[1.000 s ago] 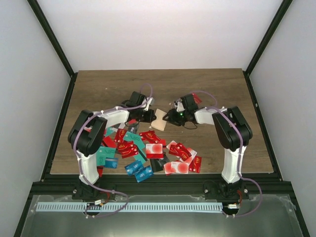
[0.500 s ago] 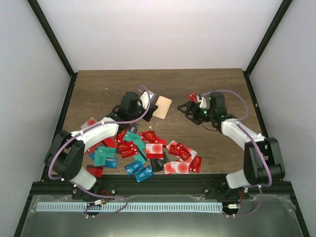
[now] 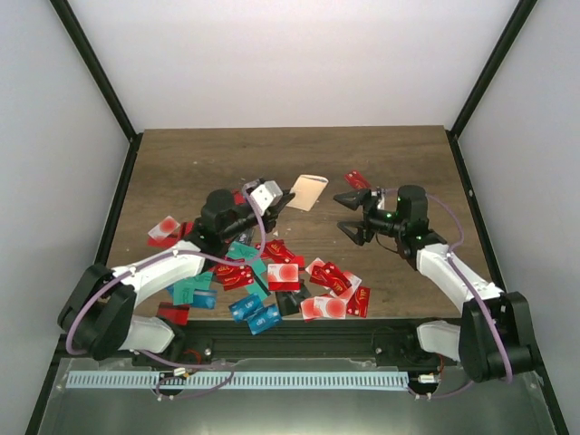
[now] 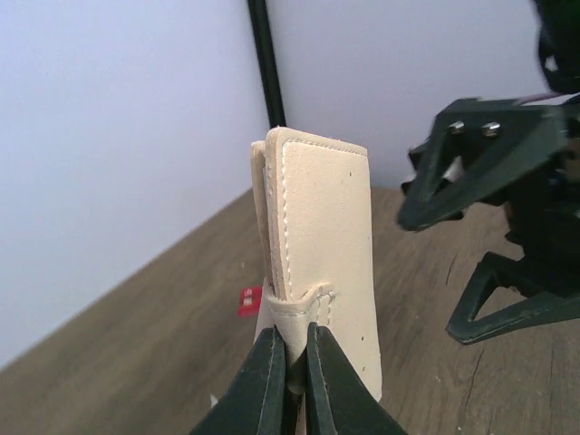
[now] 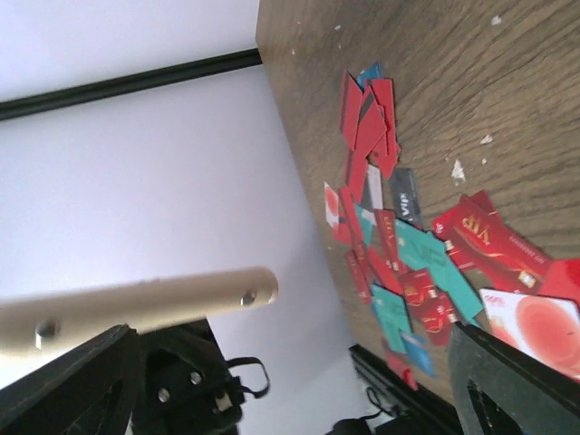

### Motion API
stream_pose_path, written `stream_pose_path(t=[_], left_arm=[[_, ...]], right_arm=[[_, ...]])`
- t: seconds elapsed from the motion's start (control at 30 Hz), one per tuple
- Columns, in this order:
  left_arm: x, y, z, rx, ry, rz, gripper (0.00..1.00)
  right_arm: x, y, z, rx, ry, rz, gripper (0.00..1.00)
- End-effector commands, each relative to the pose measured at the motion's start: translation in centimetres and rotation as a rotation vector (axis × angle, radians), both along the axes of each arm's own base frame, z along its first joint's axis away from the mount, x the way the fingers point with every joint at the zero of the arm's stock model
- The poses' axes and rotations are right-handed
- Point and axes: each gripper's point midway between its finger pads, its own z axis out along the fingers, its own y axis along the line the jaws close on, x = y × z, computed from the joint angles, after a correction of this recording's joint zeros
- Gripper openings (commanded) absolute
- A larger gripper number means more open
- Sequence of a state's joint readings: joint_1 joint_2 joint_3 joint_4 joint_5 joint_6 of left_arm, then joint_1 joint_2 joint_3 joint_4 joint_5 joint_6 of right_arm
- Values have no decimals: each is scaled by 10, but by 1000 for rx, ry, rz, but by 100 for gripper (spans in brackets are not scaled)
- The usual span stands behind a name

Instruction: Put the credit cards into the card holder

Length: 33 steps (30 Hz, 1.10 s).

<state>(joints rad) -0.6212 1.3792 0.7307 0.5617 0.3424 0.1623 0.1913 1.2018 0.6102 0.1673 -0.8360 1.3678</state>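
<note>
Folded beige card holder [image 3: 308,191] held upright; mostly red credit cards [image 3: 237,275] lie scattered.

A wooden table [image 3: 181,163] sits between white walls [image 3: 272,54] and black frame posts [image 3: 95,68].

The holder [image 3: 308,192] has gone up and toward the far side. A second ago it sat low between the two grippers; now it hangs off the table, standing on edge, further right than before. The left fingers [image 4: 265,376] have carried it there, pinched on its tab. The left arm [image 3: 159,267] has dropped from a high arch to a low stretch, its elbow swinging out to the left, which uncovers a white-and-red card [image 3: 164,227]. The right fingers [image 3: 352,199], earlier up against the holder, have backed off to the right and spread wide. The right arm [image 3: 449,267] has likewise sunk and swung outward.
</note>
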Motion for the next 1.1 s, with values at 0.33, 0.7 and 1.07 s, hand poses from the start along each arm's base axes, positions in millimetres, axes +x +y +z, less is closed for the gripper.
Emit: stream_pose_path(t=[0.33,0.7,1.07], left_arm=[[-61,-8,46,6,-549,-190,4],[-61,-10,42,41,-624,-175,4],[-60,-16,28,100,-635,-162,4]], right_arm=[[1,33,65,228,99,57,92],[-18,56,93,301,65,156,47],[-28,61,101,317,21,228,23]])
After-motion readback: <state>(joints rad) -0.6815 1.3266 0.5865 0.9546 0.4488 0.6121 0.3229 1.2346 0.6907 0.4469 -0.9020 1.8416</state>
